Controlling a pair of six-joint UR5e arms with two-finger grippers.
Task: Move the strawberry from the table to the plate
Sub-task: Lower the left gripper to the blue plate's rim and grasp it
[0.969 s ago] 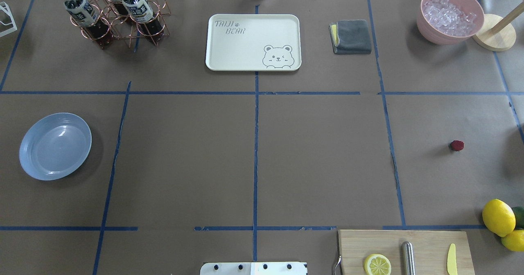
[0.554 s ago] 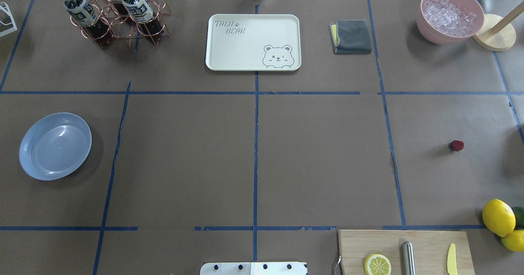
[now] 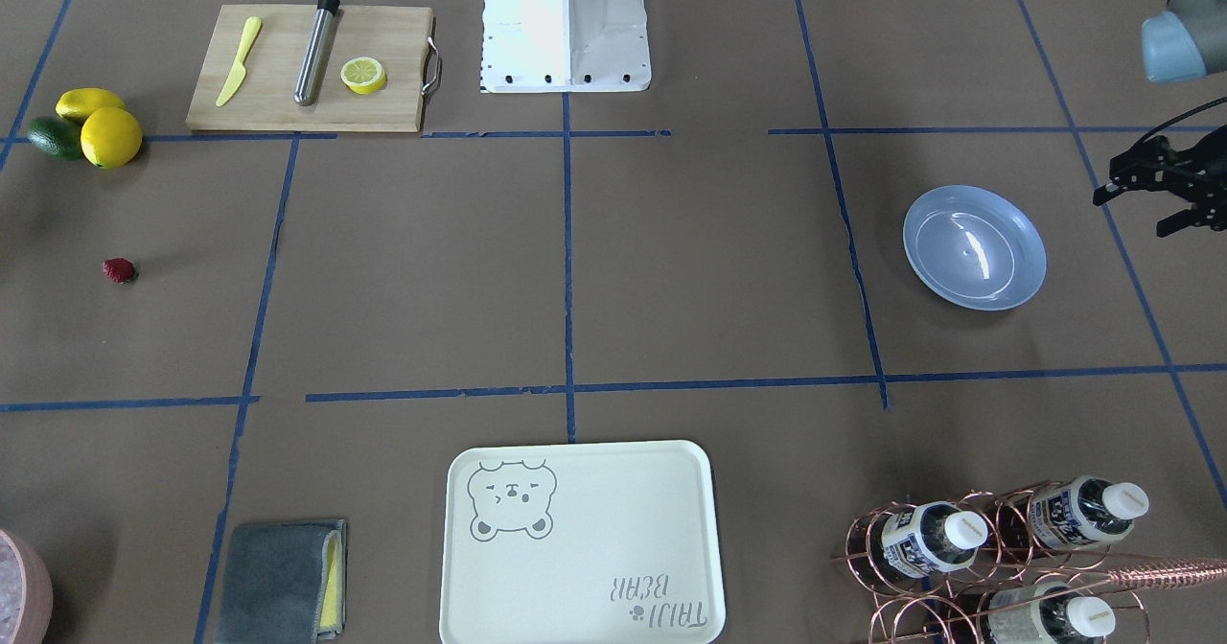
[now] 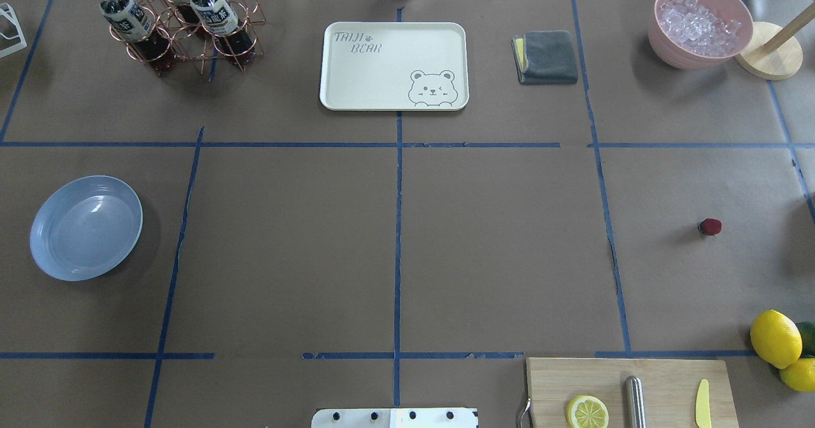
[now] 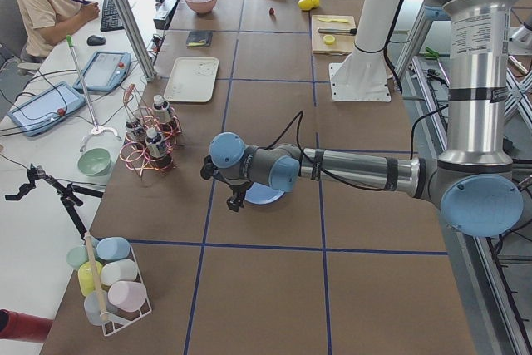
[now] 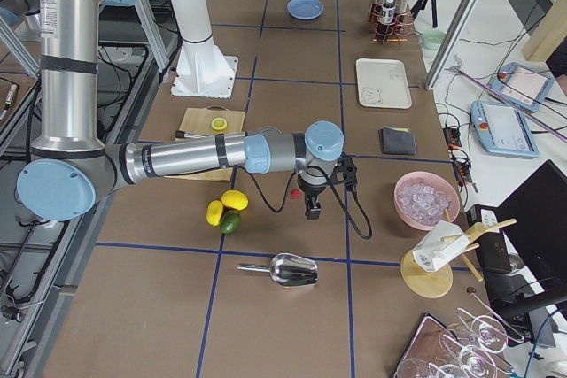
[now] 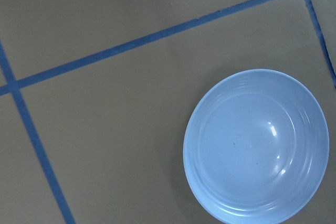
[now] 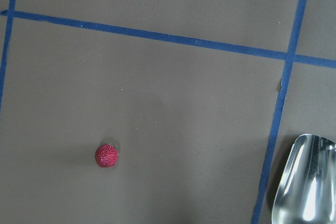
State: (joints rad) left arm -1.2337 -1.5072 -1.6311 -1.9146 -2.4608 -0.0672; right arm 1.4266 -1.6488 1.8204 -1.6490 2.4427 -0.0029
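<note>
The strawberry [image 4: 710, 227] lies alone on the brown table [image 4: 496, 243] at the right, and the right wrist view shows it low and left [image 8: 106, 156]. The light-blue plate [image 4: 86, 227] rests far left with nothing on it, also filling the left wrist view [image 7: 257, 145]. My left gripper [image 3: 1130, 216] hangs open beside the plate [image 3: 974, 247], on its outer side. My right gripper [image 6: 312, 210] hovers close to the strawberry [image 6: 293, 193]; it is open.
Two lemons and an avocado [image 4: 775, 337] sit near the strawberry, beside a cutting board [image 4: 668, 377]. A metal scoop [image 8: 304, 182] lies past the blue tape. At the back stand a bear tray [image 4: 393, 65], a bottle rack [image 4: 178, 27], a grey cloth [image 4: 546, 57] and an ice bowl [image 4: 700, 23].
</note>
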